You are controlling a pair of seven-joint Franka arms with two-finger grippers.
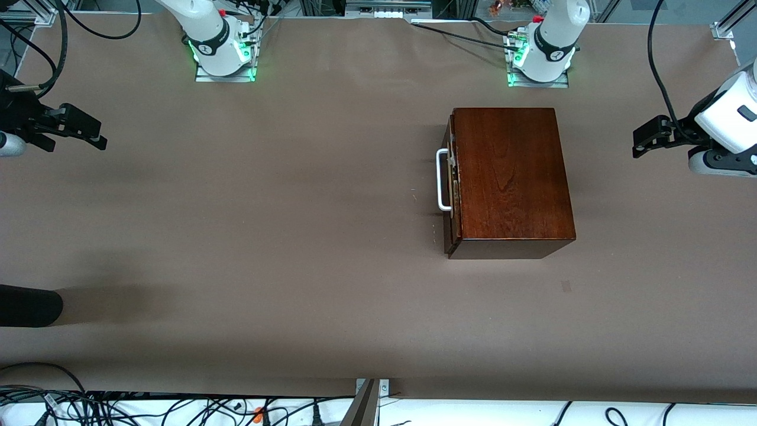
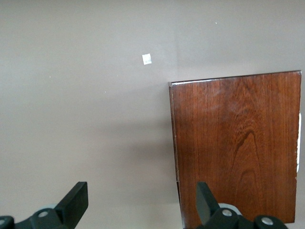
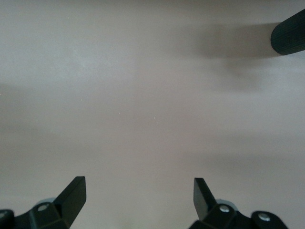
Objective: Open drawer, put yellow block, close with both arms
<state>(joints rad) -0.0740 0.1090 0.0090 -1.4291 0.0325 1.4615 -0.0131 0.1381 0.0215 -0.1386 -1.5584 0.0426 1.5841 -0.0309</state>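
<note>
The dark reddish-brown wooden box (image 1: 508, 174) stands toward the left arm's end of the table. Its drawer (image 1: 453, 189) sits pushed in, and the white bar handle (image 1: 442, 180) faces the right arm's end. The yellow block is out of view. My left gripper (image 1: 641, 139) hangs open and empty over bare table beside the box, on the side away from the handle. The left wrist view shows the left gripper (image 2: 141, 195) with the box top (image 2: 238, 143) under one finger. My right gripper (image 1: 89, 133) waits open and empty at the right arm's end; the right wrist view shows the right gripper (image 3: 139, 188) over bare table.
A black rounded object (image 1: 29, 305) pokes in over the table at the right arm's end, nearer the front camera; it is the same black object (image 3: 288, 38) in the right wrist view. A small pale mark (image 1: 566, 286) lies on the brown table cover near the box.
</note>
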